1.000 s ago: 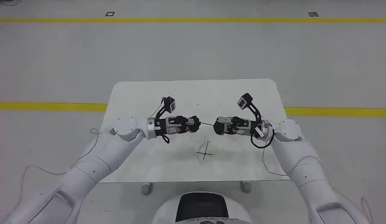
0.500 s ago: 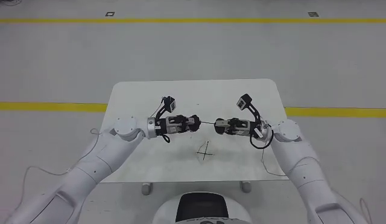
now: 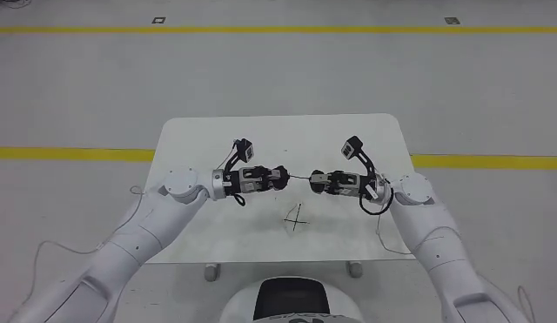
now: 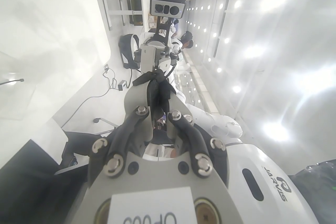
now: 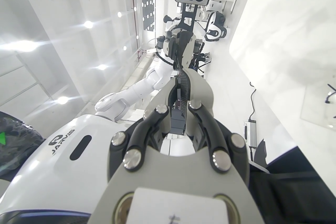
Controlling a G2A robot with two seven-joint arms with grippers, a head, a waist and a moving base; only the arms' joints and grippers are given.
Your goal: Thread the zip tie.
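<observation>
Zip tie is clenched by both our left gripper and right gripper. We judge a slipping pinch could misalign its tip

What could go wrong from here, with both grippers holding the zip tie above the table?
The zip tie spans a narrow gap between the left gripper and right gripper: slight misalignment could buckle it. The grippers nearly meet, so they may collide. If either grip slips, it would likely drop to the table.
</observation>
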